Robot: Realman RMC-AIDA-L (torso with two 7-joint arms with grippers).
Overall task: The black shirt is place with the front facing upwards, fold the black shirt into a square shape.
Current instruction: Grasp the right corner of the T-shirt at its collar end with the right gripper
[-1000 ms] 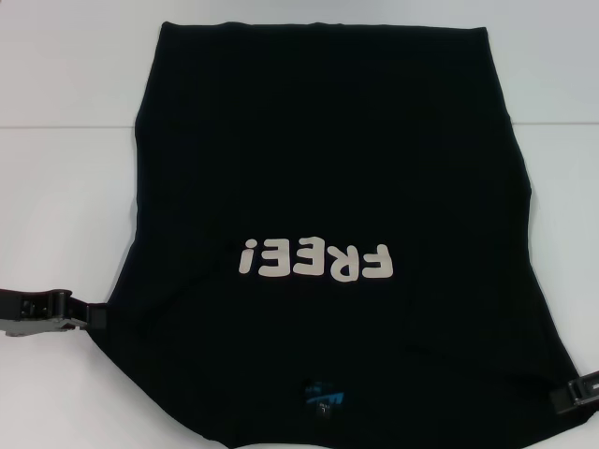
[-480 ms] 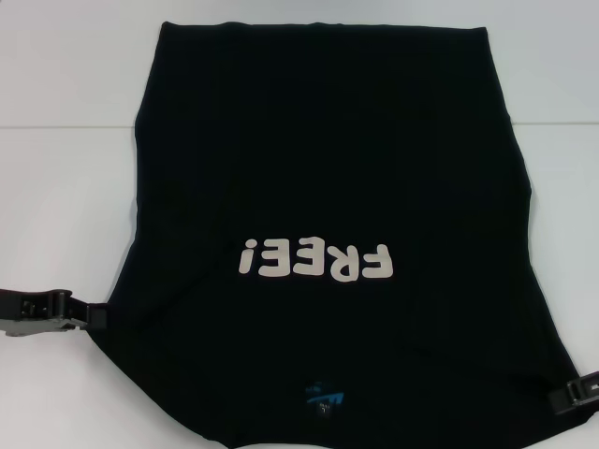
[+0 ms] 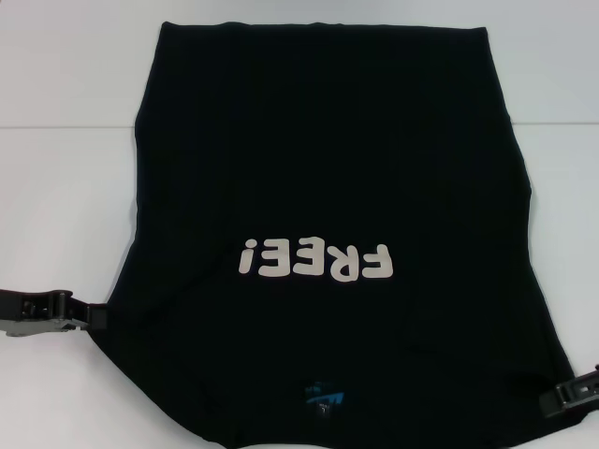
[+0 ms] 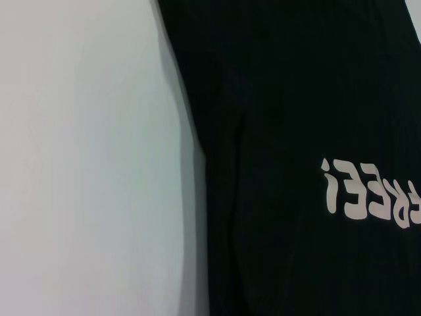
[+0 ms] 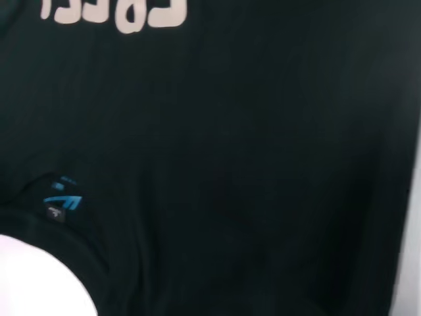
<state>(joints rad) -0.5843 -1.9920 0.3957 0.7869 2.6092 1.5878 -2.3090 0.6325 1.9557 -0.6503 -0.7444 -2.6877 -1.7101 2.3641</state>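
Near edge: we see the shirt [image 3: 328,215] lying flat, front up, on a white table [image 3: 65,215], its collar end and blue neck label [image 3: 323,397] closest to us.
Left gripper [image 3: 92,316]: it sits at the shirt's near left edge, touching the fabric; its fingers are pinched on cloth.
Right gripper [image 3: 552,400]: it sits at the near right corner, at the fabric's edge; its finger state is not visible to us.
Lettering: the off-white "FREE!" print [image 3: 315,259] reads upside down from our side, between the label and the shirt's middle.
Long axis: we judge that the shirt runs from collar (near) to hem (far), straight away from the robot; the sides still lie spread out, giving a wide panel.
Key relation: both grippers flank the collar end, the shirt lying inward of each and extending away; the right gripper is clearly nearer to us.
Far edge: the hem [image 3: 323,26] lies well apart from both grippers, near the table's far side.
Judgement: we take the coming move to be a fold along that axis.
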